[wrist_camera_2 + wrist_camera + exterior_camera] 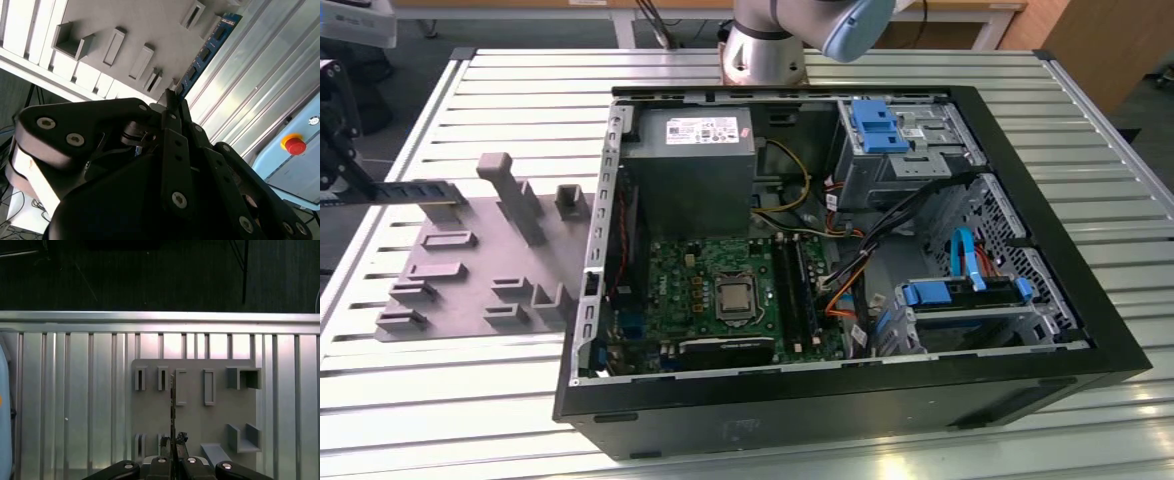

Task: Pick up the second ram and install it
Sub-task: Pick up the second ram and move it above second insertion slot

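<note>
Dark bluish-green with small black chips, the second ram [206,49] is clamped by one end in the gripper [175,100], whose jaws are closed narrowly on the board's two faces, the rest of the stick jutting out beyond the fingertips. In the exterior view the stick [416,192] hangs level over the far corner of the grey fixture plate [467,270], at that view's left, well apart from the open computer case [854,405] on the slatted metal tabletop [454,400]. The first wrist view shows it edge-on [172,400] as a thin line above the plate's holders, and it appears clear of them. I judge the pick-up part done and the install part not yet begun, since the stick is nowhere near the long black motherboard slots [787,285] beside the processor socket. Seating it would call for a firm hold, the board's long edge kept parallel to a free slot, and a straight press down; which slot is free I cannot tell.
</note>
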Robot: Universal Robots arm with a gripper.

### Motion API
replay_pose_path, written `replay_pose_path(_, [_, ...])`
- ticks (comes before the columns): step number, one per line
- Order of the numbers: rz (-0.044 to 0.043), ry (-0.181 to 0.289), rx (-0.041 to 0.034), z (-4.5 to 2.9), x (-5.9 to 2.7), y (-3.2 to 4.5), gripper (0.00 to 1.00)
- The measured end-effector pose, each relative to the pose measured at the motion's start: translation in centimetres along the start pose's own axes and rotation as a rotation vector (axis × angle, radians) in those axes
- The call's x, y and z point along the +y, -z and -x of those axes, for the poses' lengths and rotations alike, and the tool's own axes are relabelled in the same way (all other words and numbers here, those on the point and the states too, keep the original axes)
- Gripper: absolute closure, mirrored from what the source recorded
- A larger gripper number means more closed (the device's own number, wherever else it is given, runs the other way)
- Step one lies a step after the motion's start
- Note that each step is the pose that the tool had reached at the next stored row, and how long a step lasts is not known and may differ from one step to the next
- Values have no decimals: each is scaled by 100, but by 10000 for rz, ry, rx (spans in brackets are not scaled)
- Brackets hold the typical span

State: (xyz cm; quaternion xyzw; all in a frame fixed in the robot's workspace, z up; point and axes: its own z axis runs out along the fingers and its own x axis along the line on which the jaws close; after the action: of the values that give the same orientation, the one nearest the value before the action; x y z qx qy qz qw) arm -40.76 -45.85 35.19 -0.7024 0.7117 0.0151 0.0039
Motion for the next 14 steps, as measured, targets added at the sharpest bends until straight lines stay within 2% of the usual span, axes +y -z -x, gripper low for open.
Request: replay_pose_path(14, [1, 0, 0, 7, 3, 178, 86])
